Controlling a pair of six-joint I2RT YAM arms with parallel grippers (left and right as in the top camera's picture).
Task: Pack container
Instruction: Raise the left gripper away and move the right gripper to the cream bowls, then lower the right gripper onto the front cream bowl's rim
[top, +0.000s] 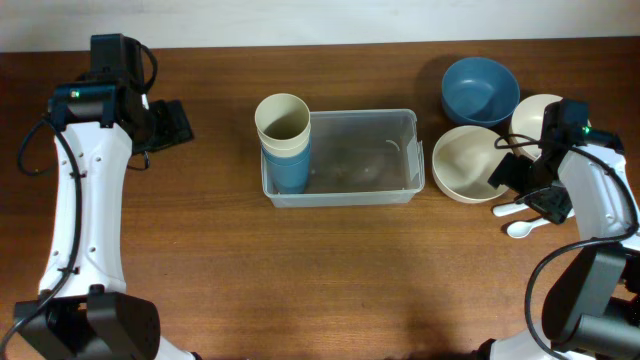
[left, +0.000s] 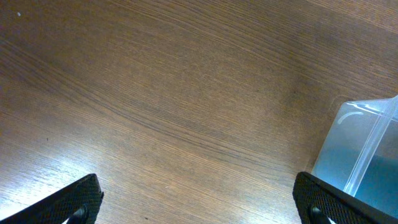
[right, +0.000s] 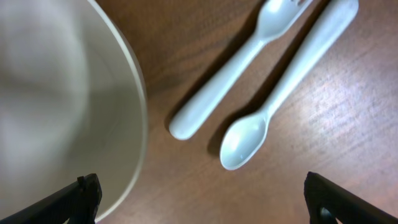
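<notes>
We see the container (top: 370, 160) in the middle of the bench (top: 300, 280), between the two arms. At its left end stands a stack of cups (top: 284, 140), cream on top of blue, and it seems to be inside the walls. The rest of the container looks bare, so we judge that the packing is only at its beginning.

Not yet packed, all to the right of the container, are a blue bowl (top: 480, 90), a cream bowl (top: 465, 165), a second cream bowl (top: 533, 112), and a white fork (right: 224, 81) and spoon (right: 244, 142). These two lie side by side on the bench just beside the cream bowl.

The left pincer (left: 198, 200) is released and holds nothing, over bare wood to the left of the container. The right pincer (right: 202, 199) is also released and empty. It hangs over the fork and spoon, at the rim of the cream bowl. We think one of these goes in next.
</notes>
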